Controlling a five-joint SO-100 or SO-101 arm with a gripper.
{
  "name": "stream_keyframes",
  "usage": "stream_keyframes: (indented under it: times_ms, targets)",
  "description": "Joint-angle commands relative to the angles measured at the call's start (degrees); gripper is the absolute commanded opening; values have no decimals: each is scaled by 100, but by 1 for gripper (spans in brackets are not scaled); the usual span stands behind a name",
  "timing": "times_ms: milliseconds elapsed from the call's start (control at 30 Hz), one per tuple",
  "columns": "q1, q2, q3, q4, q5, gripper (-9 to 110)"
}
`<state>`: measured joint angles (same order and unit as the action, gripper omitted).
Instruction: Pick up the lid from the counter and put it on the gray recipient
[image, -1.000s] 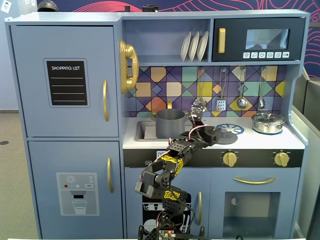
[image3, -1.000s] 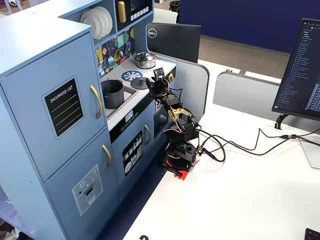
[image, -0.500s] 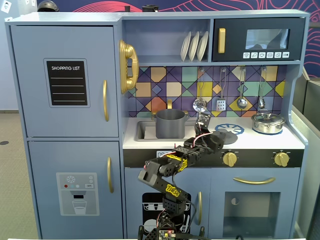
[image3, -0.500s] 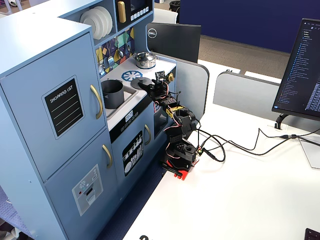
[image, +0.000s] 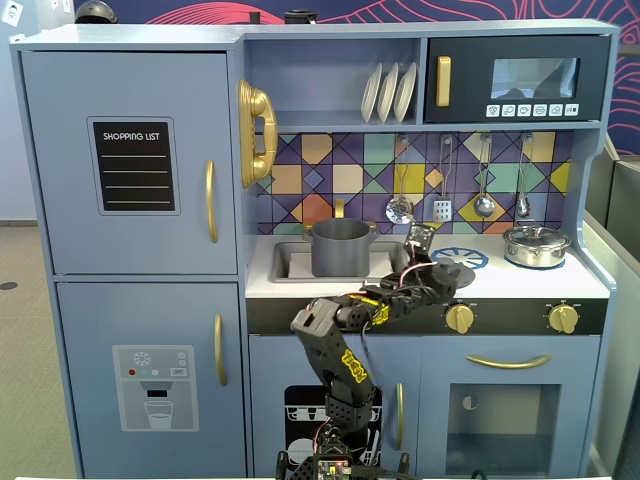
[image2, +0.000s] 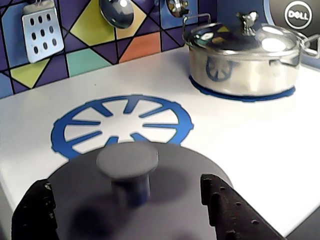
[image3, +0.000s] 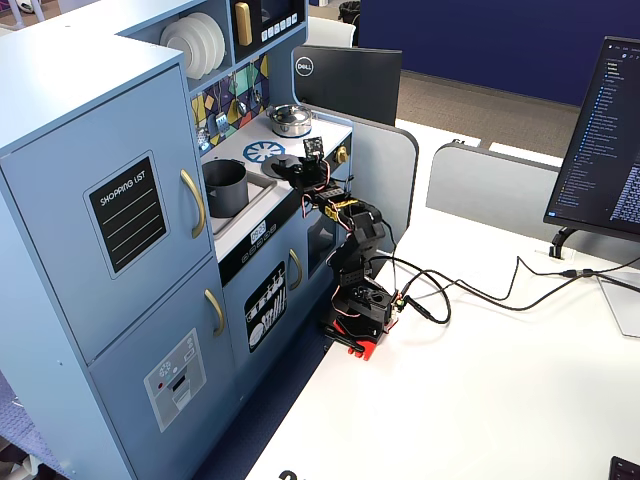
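The dark-gray lid (image2: 165, 200) lies flat on the pale counter (image2: 260, 145), just in front of the printed blue burner (image2: 122, 122); its knob (image2: 127, 160) stands up. My gripper (image2: 127, 192) is open, with one black finger (image2: 35, 210) on the left of the knob and the other (image2: 225, 210) on the right, neither touching it. In a fixed view the gripper (image: 436, 274) is low over the lid (image: 458, 272). The gray pot (image: 340, 247) stands in the sink to the left, uncovered. It also shows in another fixed view (image3: 226, 185).
A shiny silver pot (image2: 240, 60) with its own lid stands on the far right burner. Utensils (image: 400, 208) hang on the tiled back wall. Gold knobs (image: 459, 318) sit on the front below the counter. The sink's rim (image: 275, 262) lies between lid and pot.
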<state>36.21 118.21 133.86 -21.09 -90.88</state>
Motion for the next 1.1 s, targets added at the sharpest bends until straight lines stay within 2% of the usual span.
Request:
stream_keyframes:
  times_ms: [0, 600, 700, 833, 1067]
  targets:
    - [-44, -202, -571, -255, 18, 31]
    - [-167, -1424, -1433, -457, 97, 26]
    - [-202, -1538, -1433, -422, 44, 19]
    - [-281, -1626, -1406, -360, -53, 0]
    - [-316, -1617, -1397, -387, -9, 0]
